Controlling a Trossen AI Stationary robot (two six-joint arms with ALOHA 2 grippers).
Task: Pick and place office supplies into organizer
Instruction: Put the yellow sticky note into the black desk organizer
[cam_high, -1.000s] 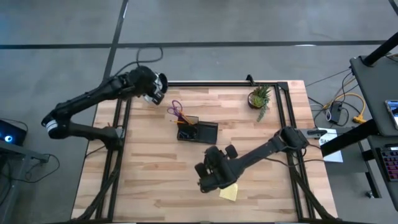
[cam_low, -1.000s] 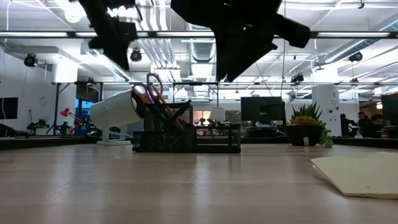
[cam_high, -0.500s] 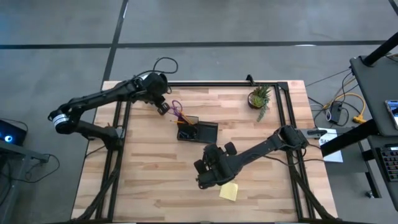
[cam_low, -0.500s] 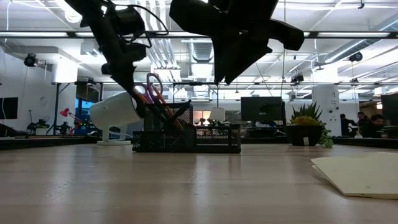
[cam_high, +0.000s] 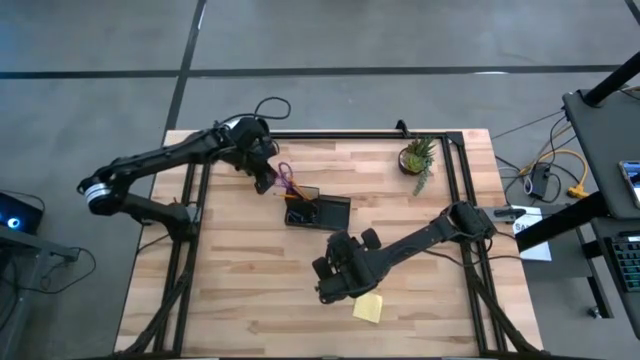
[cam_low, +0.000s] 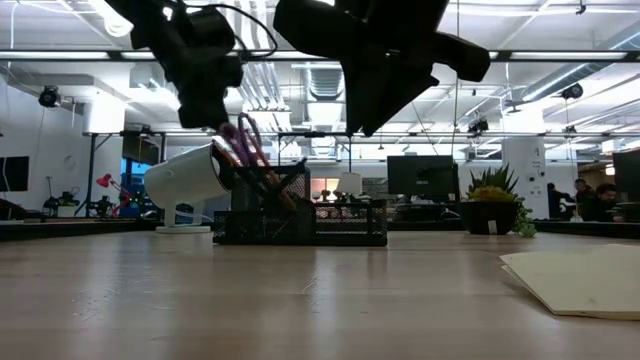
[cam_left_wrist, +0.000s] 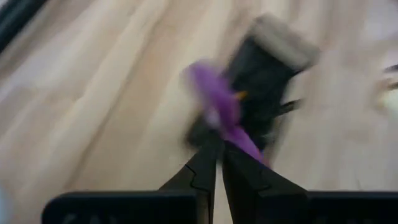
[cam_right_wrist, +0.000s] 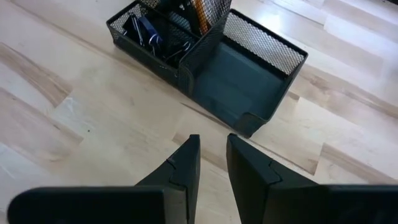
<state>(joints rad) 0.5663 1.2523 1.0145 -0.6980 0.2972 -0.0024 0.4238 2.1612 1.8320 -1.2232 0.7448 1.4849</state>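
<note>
Both arms (cam_high: 160, 160) raised — fingers (cam_left_wrist: 205, 165) near-closed

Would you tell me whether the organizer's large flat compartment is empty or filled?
Empty: the right wrist view shows the organizer's large section with bare floor, while clips fill the small one.

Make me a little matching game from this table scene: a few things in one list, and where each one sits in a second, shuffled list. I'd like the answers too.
Things:
1. purple-handled scissors
2. yellow sticky-note pad
3. potted plant
4. left gripper

Places:
A. lying flat on the wood beside the right gripper
B. standing in the tall section of the black organizer
C. near the table's far right corner
D. right at the scissor handles

Pairs: 1-B, 2-A, 3-C, 4-D
</note>
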